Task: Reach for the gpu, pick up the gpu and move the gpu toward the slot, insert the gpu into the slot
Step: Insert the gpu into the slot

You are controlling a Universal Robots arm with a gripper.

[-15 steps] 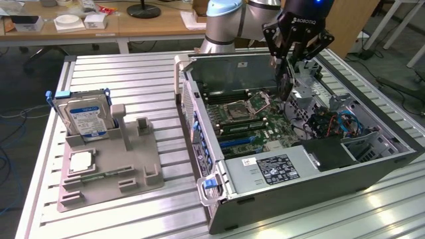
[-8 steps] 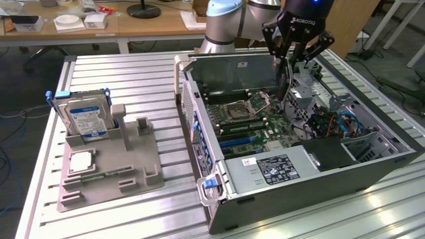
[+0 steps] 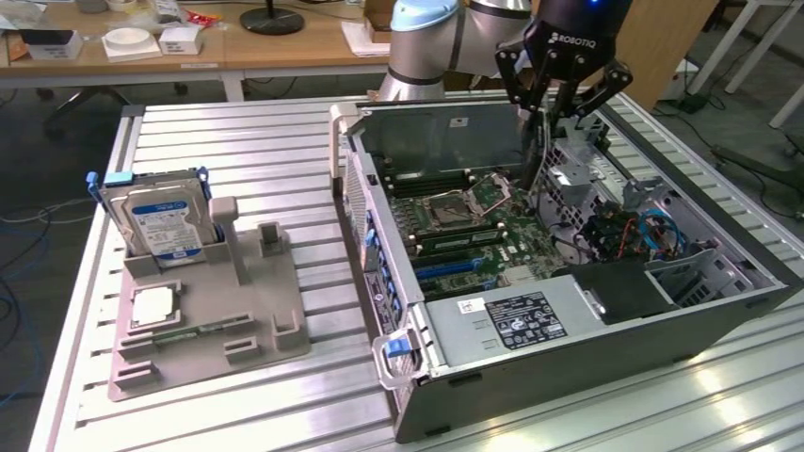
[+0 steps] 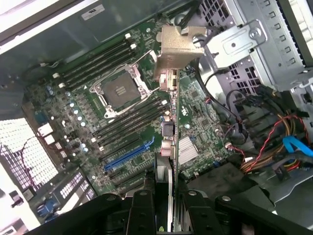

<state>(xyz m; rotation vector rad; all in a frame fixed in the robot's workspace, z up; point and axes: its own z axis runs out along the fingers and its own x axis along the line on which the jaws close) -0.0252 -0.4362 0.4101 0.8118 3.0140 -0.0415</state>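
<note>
One gpu (image 4: 169,142), one hard drive (image 3: 161,221), one open computer case (image 3: 703,311), one grey holder (image 3: 270,330).

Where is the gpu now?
The thin dark gpu card with silvery bracket is clamped in the pincer, over the green motherboard inside the grey case, at the exterior view's right.

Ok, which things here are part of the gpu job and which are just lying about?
Job: gpu, gripper clamped on it, open computer case, blue slot.
Lying about: hard drive, grey holder, chip in the holder.
</note>
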